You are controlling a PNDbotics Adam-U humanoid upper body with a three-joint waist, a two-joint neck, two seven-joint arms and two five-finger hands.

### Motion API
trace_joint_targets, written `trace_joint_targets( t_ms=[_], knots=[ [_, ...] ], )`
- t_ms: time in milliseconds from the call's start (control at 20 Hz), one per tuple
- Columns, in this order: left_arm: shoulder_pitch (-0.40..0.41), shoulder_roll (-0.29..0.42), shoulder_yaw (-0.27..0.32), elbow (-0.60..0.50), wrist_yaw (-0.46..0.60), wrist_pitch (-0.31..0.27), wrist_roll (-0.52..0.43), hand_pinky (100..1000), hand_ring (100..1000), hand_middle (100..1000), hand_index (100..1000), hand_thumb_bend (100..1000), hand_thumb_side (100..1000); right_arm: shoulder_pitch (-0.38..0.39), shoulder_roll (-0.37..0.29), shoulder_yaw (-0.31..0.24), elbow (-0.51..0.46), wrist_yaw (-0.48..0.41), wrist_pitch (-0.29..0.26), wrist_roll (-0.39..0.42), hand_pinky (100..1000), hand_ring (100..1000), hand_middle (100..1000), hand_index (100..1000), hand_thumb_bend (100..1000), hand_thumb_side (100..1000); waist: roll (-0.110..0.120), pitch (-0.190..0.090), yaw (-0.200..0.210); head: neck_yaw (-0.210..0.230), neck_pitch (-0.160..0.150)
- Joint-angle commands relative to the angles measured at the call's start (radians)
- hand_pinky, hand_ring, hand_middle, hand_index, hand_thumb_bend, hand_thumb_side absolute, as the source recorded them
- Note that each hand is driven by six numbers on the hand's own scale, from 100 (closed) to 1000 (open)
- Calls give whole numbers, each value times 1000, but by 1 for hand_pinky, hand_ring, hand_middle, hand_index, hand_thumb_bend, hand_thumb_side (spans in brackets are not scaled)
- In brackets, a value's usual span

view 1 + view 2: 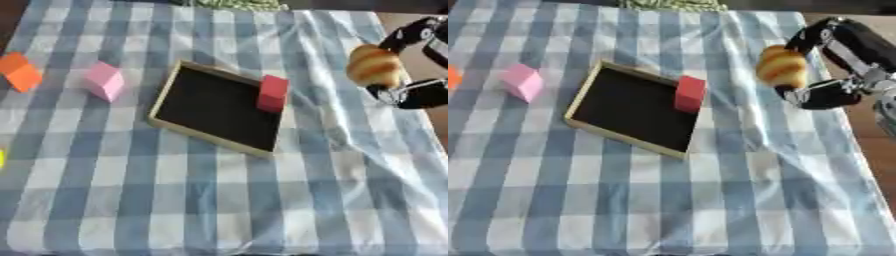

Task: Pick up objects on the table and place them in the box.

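Your right hand (833, 65) has its fingers and thumb curled round the croissant (781, 67), holding it above the right side of the table (710, 200), to the right of the box (592, 127) and apart from it. The left hand shows in neither view.

The croissant looks light and, if it is real pastry, soft and flaky, so it would crush or shed under a tight pinch; if it is a toy it will likely be smooth and could slip. You hold it across its thick middle, which seems the sensible place, since the tapered ends give little to bear on.

The box lies near the middle of the table, shallow, with a pale wooden rim and a dark floor. A red block (689, 93) stands at its right rim; whether it sits wholly inside or on the edge is hard to tell. A pink block (521, 82) rests on the cloth just left of the box.

The right eye view shows more of your hand and the arm behind it. The left eye view alone shows the whole orange block (20, 71) at the far left, and a sliver of something yellow (2, 159) at the left edge.
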Motion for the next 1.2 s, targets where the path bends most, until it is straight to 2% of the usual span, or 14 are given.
trace_joint_targets(
  t_ms=[50, 350, 550, 850, 1000, 1200],
  knots=[
    [-17, 32, -2, -15, 7, -9, -9, 882, 866, 837, 929, 382, 666, -62, -44, 40, -21, -15, -46, -34, 787, 667, 467, 648, 329, 100, -12, -8, 10, -13, 5],
    [-29, 34, -8, -15, 10, -16, -17, 882, 867, 838, 930, 380, 666, -209, 0, 111, -21, 6, -130, 32, 784, 668, 470, 650, 349, 100, -18, 0, 24, -34, 5],
    [-30, 34, -7, -15, 8, -23, -17, 883, 868, 839, 930, 379, 667, -306, 60, 151, -21, 49, -94, 90, 784, 667, 468, 650, 347, 100, -20, 5, 26, -63, 5],
    [-35, 31, -9, -15, 9, -26, -19, 883, 869, 839, 930, 377, 669, -443, 156, 222, -20, 101, -15, 175, 783, 668, 469, 651, 347, 100, -16, 10, 27, -53, 5],
    [-37, 28, -10, -15, 10, -25, -20, 883, 869, 839, 930, 375, 670, -513, 203, 259, -1, 119, -4, 220, 783, 668, 470, 651, 347, 100, -16, 11, 26, -41, 5],
    [-38, 26, -10, -15, 12, -23, -21, 883, 869, 839, 930, 373, 672, -551, 249, 292, 26, 140, -14, 271, 783, 668, 472, 652, 351, 100, -20, 12, 26, -36, 5]
  ],
)
